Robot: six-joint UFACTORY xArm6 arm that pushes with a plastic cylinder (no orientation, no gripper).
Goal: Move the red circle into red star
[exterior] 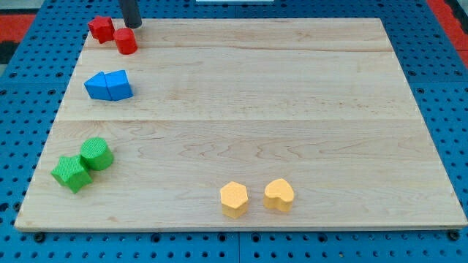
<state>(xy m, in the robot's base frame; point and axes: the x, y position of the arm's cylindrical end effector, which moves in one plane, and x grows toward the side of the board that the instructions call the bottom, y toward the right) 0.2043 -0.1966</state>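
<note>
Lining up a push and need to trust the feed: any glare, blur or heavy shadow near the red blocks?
Camera view: lighting even, no glare on the wooden board; shadows soft and short. The red circle and red star look sharp. My tip is slightly soft-edged, just above the circle; the rod is cropped by the view's top.

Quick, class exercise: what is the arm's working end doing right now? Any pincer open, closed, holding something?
No pincer: only my tip, holding nothing, just above the red circle, right of the red star.
</note>
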